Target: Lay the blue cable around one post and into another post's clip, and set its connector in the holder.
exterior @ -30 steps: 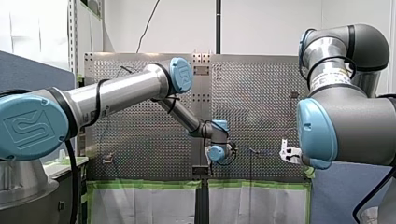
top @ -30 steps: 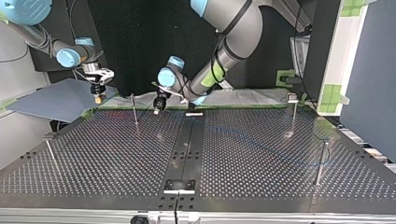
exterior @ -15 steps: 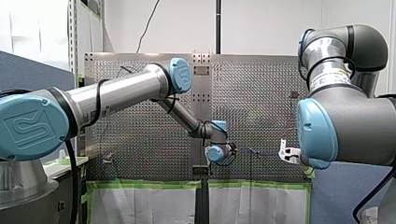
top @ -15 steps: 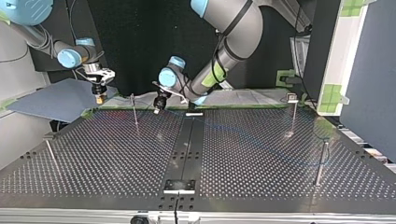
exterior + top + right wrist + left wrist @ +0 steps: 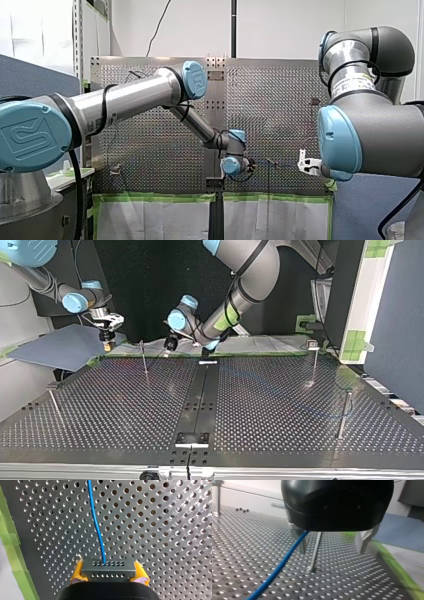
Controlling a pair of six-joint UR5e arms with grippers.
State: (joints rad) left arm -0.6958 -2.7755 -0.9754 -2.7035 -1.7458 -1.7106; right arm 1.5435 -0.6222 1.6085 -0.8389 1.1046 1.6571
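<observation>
Left gripper (image 5: 171, 343) has risen a little and drawn back from the tabletop (image 5: 275, 405). Its fingers are apart, and the blue cable (image 5: 277, 567) runs loose past one finger. Right gripper (image 5: 108, 573) is clamped on the connector (image 5: 108, 566). Judged: cable not yet led round the near post (image 5: 144, 359).

Blue cable (image 5: 96, 522), perforated grey table (image 5: 155, 517)

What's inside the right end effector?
My right end effector clamps the grey connector between yellow pads; the blue cable leaves it. The connector's rear is hidden behind the housing.
</observation>
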